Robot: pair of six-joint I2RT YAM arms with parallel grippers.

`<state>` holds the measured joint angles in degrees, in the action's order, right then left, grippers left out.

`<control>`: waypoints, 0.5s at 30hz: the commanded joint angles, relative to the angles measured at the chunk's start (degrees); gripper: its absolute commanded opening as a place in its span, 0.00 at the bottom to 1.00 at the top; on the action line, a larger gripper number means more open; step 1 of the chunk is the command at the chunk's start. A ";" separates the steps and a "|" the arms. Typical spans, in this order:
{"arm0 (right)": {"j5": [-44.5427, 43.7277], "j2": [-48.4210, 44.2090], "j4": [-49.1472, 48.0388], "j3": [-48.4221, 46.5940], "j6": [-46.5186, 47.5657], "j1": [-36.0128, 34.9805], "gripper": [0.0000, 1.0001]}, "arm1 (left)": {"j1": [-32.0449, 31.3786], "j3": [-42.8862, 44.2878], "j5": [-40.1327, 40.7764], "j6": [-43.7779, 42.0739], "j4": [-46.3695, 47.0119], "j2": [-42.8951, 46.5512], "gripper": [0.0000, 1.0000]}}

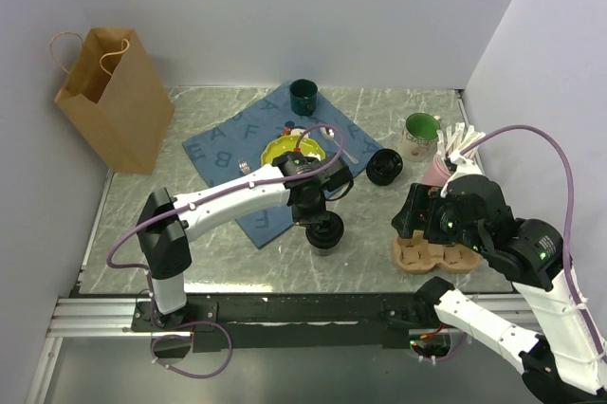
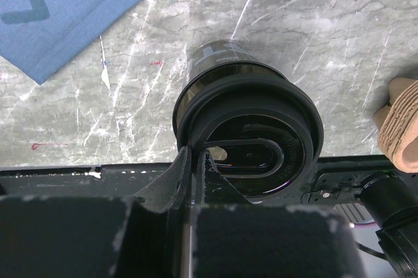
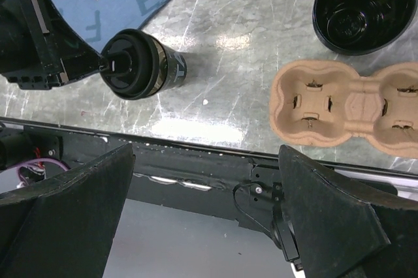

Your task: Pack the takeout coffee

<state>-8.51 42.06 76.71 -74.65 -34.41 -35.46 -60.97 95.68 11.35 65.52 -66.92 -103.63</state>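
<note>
1. The left gripper [image 2: 196, 159] is shut at the top of the lid of the takeout cup [image 2: 248, 121], which stands upright on the table [image 2: 313, 23], left of the pulp carrier [image 3: 346, 111].
2. The right gripper [image 3: 206, 190] hangs spread wide, near the carrier.

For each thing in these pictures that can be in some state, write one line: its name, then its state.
lidded cup: upright, lid on
left gripper: shut, at the top of the lidded cup's lid
right gripper: open, empty
cup carrier: flat on the table, all pockets empty
paper bag: standing, mouth open
green mug: upright, uncovered
black bowl: upright, no lid
</note>
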 commanded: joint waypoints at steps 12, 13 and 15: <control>-0.19 0.04 -2.79 0.21 -0.13 0.22 0.99 | -0.38 0.12 1.57 -0.48 -2.26 -0.52 0.07; -0.01 -0.05 -2.88 0.30 -0.21 0.31 0.99 | -0.46 -0.31 1.22 -0.48 -1.82 -0.43 0.07; 0.25 -0.05 -3.14 0.65 -0.13 0.22 0.99 | -0.46 -0.76 0.78 -0.39 -1.20 -0.34 0.08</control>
<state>-8.16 42.09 76.16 -74.54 -34.44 -35.46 -60.99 95.57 11.70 65.39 -68.01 -103.92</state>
